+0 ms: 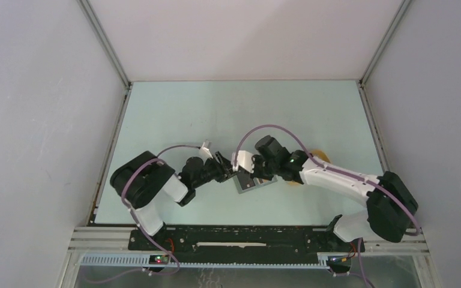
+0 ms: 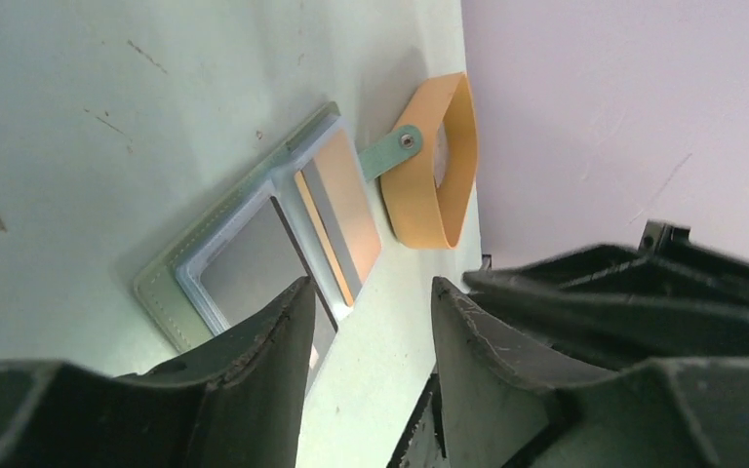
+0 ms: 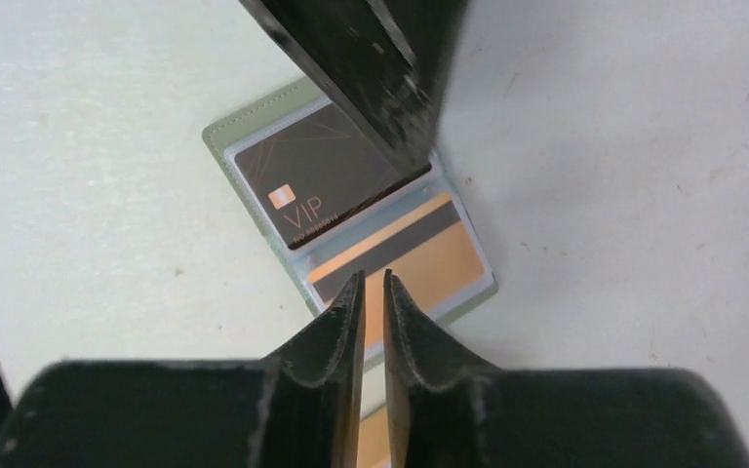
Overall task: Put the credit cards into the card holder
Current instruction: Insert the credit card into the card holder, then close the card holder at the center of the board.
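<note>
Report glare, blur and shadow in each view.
Top external: even, soft light, no glare. Left wrist: cards shine pale with glare; left fingers soft. Right wrist: VIP card sharp; right fingers dark and blurred.

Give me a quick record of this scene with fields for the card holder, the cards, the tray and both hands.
card holder: lying open on the table
black VIP card: in one inner slot
copper striped card: in the other inner slot
tan tray: beside the holder
left hand: open, nothing between its fingers, over the holder
right hand: jaws nearly together at the holder's edge; grip unclear
</note>
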### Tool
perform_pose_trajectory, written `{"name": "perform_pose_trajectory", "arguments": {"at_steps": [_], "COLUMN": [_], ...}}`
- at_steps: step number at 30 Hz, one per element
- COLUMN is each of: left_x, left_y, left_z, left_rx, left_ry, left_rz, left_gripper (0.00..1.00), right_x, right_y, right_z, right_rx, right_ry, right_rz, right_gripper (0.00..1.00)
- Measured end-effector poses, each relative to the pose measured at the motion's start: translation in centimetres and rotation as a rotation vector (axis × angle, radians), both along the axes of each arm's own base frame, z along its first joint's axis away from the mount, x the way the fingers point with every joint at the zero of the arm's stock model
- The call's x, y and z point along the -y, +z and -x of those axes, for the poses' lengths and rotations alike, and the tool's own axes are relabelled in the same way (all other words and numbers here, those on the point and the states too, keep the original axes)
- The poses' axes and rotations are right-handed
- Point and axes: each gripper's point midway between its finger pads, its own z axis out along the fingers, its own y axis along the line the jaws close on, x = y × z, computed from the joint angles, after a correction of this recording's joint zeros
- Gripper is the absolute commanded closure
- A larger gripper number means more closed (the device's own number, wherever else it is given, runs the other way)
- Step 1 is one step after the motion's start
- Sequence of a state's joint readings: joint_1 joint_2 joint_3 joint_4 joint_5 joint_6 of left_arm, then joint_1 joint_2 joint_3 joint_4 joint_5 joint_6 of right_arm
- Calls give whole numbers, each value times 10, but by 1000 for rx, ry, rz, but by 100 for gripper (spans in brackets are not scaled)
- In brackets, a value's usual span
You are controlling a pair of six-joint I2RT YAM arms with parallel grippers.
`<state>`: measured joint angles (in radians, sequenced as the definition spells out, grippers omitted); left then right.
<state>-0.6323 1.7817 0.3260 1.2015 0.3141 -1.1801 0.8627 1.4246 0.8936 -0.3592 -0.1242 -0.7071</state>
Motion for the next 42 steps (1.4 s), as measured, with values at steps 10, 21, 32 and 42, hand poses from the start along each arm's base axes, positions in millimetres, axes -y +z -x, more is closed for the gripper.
{"name": "perform_pose_trajectory", "arguments": {"at_steps": [10, 21, 32, 42], "left_x": [-40, -99, -143, -109], "left_y": [29, 50, 70, 25], "left_z": [19, 37, 43, 64], "left_rx": [202, 397, 462, 322], "left_ry": [81, 247, 400, 232], "left_rz": [-151, -500, -488, -350], "left_gripper": [47, 38, 0, 8], "right_x": [32, 88, 107, 101], "right_y": [47, -4, -48, -53], "right_z": [-18, -58, -69, -56], "right_rx": [-291, -602, -724, -827], "right_ry": [-155, -563, -680, -658], "right_rz": [-229, -226, -122, -108], "right_gripper": [11, 17, 51, 92]}}
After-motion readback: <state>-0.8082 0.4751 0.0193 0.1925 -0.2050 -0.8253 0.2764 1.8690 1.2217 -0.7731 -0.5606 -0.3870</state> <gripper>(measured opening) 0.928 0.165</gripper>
